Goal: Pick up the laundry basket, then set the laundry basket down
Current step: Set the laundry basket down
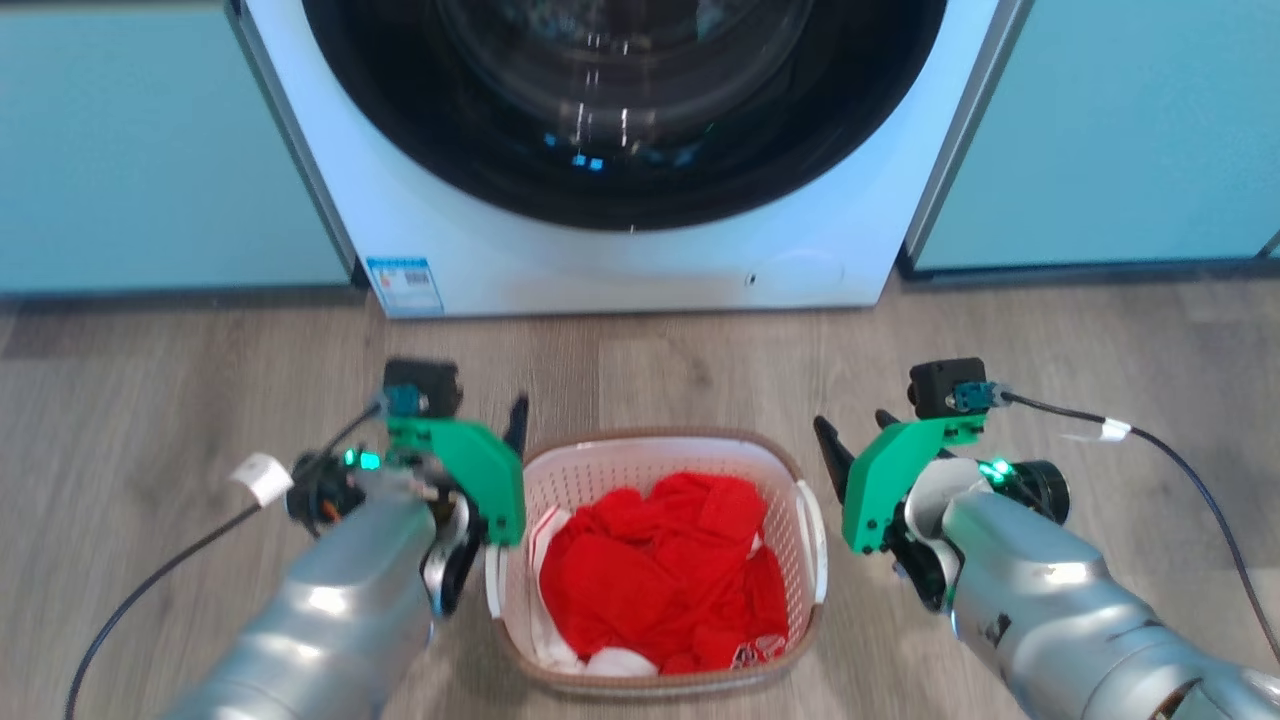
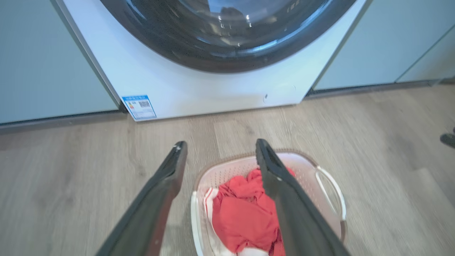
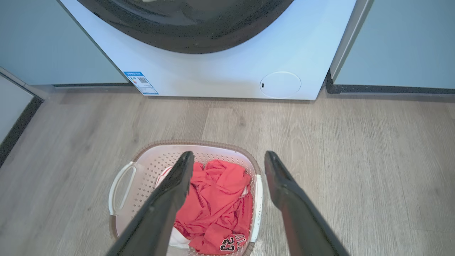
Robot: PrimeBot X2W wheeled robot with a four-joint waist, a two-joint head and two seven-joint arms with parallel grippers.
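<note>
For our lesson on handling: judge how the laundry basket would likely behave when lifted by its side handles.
Probably light: the laundry basket is perforated plastic holding only soft red clothes. It may flex a little. Lifted by one handle alone, it would likely tilt.

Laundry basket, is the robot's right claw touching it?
Apart. The head view shows a strip of floor between the open right gripper and the right handle of the laundry basket.

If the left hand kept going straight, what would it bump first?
Probably the washer, on its white front. The left hand points at it over bare floor, past the basket. Depth is hard to judge.
</note>
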